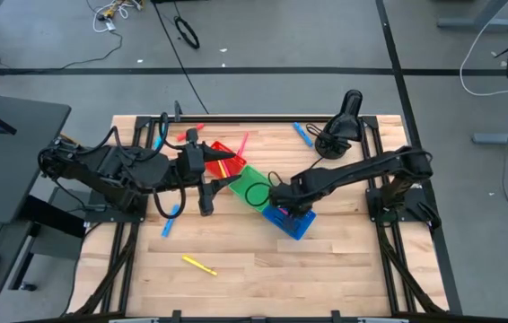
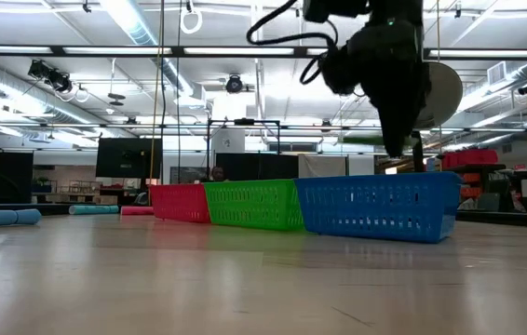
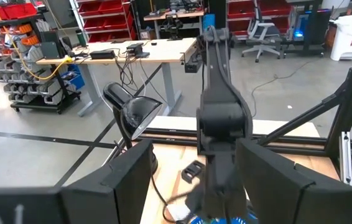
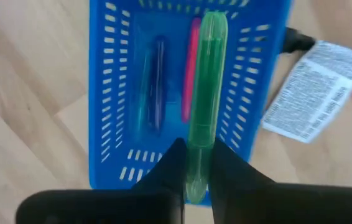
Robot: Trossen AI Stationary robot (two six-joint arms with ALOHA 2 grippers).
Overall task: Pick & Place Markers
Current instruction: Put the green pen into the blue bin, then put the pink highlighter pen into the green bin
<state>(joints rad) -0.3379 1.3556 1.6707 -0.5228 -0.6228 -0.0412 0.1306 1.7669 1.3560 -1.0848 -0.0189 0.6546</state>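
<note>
Red, green and blue bins stand in a slanting row at mid-table. My right gripper hangs over the blue bin, shut on a green marker. Pink, blue and teal markers lie on the blue bin's floor. In the low view my right gripper ends just above the blue bin's rim. My left gripper is raised over the red bin, open and holding nothing. Loose markers lie flat on the table: yellow, blue, blue, pink. My right gripper pinches the green marker near one end between its two fingers, which come from above and point down. The marker sticks out from the fingers lengthwise over the blue bin's inside. It is lifted clear of the markers on the bin's floor.
A white printed label lies on the table beside the blue bin. A dark lamp-like object stands at the far right of the table. Bare wood lies toward the near edge, around the yellow marker.
</note>
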